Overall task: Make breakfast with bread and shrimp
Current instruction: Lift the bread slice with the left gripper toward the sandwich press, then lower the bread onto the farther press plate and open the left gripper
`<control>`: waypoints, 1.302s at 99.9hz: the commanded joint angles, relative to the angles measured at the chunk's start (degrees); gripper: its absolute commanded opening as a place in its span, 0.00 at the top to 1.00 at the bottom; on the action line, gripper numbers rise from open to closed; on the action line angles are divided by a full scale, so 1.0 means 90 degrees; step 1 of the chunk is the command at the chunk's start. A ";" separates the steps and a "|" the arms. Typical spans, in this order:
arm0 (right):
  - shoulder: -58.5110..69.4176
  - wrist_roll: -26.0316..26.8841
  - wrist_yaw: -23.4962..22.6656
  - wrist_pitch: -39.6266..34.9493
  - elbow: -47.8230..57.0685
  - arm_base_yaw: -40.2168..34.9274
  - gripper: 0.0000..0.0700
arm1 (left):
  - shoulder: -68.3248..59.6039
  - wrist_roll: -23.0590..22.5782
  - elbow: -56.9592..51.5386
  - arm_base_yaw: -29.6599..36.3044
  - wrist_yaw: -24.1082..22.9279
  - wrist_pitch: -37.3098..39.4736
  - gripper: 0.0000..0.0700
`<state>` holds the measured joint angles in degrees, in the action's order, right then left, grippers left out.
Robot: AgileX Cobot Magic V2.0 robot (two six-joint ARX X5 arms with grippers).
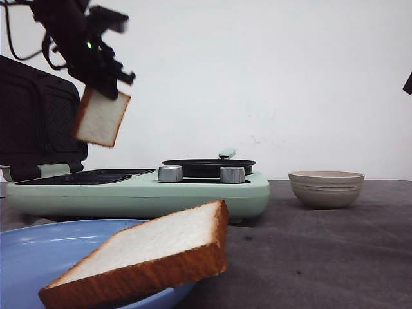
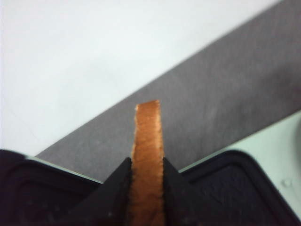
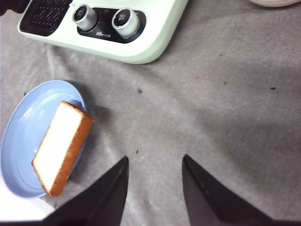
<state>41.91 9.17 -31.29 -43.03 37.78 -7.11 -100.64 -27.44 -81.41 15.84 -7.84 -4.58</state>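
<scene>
Left gripper [image 1: 96, 87] clamped on bread slice [image 1: 100, 119], slice top hidden, right gripper [image 3: 155, 181] apart, empty.

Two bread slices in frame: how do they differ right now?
The held slice hangs in the air, pinched at its crust edge by the left gripper above the breakfast maker; the plate slice lies tilted on the blue plate, overhanging its rim, with no gripper on it. Both are white with orange-brown crust.

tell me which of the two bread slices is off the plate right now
The slice held in the air by the left gripper, the bread hanging above the breakfast maker's grill side. The other slice rests on the blue plate.
</scene>
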 commanded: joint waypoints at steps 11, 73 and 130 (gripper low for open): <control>0.0027 -0.0107 0.0005 0.0012 0.0087 -0.0022 0.69 | -0.0442 -0.0865 -0.0274 0.0102 -0.0379 0.0165 1.00; 0.0024 -0.0146 0.0000 -0.0153 0.0087 -0.0022 0.69 | -0.0908 -0.1163 -0.0274 0.0168 -0.0867 0.0141 1.00; 0.0024 -0.0240 -0.0015 -0.0199 0.0087 -0.0022 0.69 | -0.1132 -0.1141 -0.0274 0.0313 -0.0741 0.0078 1.00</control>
<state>41.91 7.73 -31.33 -44.95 37.78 -7.11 -109.14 -37.85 -82.35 18.31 -14.92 -4.21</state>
